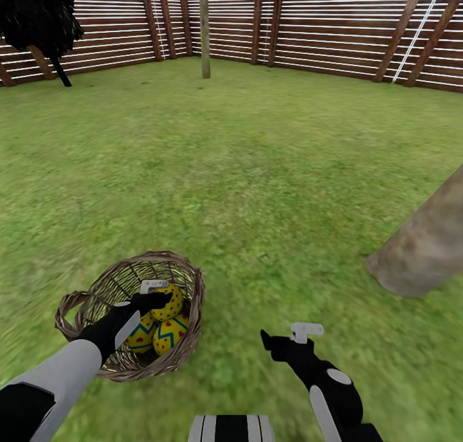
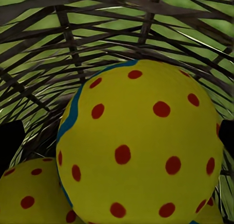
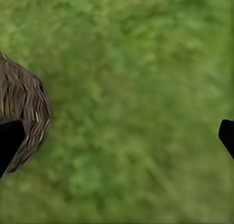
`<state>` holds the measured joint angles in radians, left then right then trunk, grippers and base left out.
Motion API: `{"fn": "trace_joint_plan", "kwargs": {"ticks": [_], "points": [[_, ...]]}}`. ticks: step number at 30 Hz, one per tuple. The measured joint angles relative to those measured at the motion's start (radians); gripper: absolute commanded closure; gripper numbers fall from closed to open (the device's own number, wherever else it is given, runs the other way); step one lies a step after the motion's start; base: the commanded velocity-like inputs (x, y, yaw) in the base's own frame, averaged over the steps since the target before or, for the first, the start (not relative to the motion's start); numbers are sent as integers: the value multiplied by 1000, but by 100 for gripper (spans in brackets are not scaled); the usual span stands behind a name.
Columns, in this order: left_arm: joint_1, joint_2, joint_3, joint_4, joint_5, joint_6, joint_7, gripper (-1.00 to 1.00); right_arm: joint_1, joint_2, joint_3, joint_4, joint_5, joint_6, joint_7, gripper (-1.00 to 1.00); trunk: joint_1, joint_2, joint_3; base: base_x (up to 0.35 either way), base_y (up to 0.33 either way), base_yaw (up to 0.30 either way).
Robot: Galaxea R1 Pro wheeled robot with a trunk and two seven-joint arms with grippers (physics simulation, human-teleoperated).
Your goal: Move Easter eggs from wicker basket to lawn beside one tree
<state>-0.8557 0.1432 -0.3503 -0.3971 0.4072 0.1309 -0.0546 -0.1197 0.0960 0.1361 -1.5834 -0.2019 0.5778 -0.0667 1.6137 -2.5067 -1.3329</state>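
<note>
Garden scene, head view and both wrist views. The lawn [image 1: 257, 172] spans the whole ground, bounded at the far side by the slatted brown fence [image 1: 334, 24]. A thick pale grey-brown trunk, the tree [image 1: 427, 246], leans in at the right edge, near the robot; a thin trunk [image 1: 204, 27] stands by the fence, and a dark bushy tree [image 1: 38, 15] occupies the far left corner. The wicker basket [image 1: 83, 304] rests on the grass at lower left, well apart from the thick trunk. Inside it lie the three Easter eggs [image 1: 159, 329], yellow with red dots, touching one another. The left gripper [image 1: 154, 294] reaches into the basket; its fingers [image 2: 9, 141] are spread to either side of the uppermost egg [image 2: 141, 146], and contact with it cannot be confirmed. The right gripper [image 1: 283, 339] hovers over bare grass just beside the basket, its fingers [image 3: 9, 141] wide apart and holding nothing.
</note>
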Motion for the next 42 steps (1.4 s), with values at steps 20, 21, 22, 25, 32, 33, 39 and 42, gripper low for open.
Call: {"fn": "trace_joint_plan", "kwargs": {"ticks": [20, 21, 22, 25, 32, 33, 39, 42], "points": [[0, -1, -5, 13, -1, -4, 1, -100, 2, 0, -6, -1, 0, -7, 0, -100, 1, 0, -4, 0, 0, 0], [0, -1, -5, 13, -1, -4, 1, -100, 2, 0, -6, -1, 0, -8, 0, -100, 1, 0, -8, 0, 0, 0], [0, -1, -5, 13, -1, -4, 1, -100, 2, 0, -6, -1, 0, -8, 0, -100, 1, -1, -11, 0, 0, 0], [0, -2, -6, 13, -1, -9, 1, -100, 3, -1, -6, -1, -1, -11, 5, -100, 2, -1, -15, 0, 0, 0], [0, -2, -9, 12, -2, -13, 2, -100, 4, -1, -6, -2, -2, -13, 17, -100, 2, -1, -15, 0, 0, 0], [0, -2, -9, 12, 1, -13, 1, -100, 4, -1, -6, -2, -2, -13, 17, -100, 2, -1, -19, 0, 0, 0], [0, -2, -10, 9, 0, -22, -1, -100, 4, -1, -6, -2, -2, -13, 17, -100, 3, -1, -23, 0, 0, 0], [0, -2, -11, 7, -2, -22, -6, -100, 4, -1, -6, -1, -2, -13, 17, -100, 3, -1, -23, 0, 0, 0]]}}
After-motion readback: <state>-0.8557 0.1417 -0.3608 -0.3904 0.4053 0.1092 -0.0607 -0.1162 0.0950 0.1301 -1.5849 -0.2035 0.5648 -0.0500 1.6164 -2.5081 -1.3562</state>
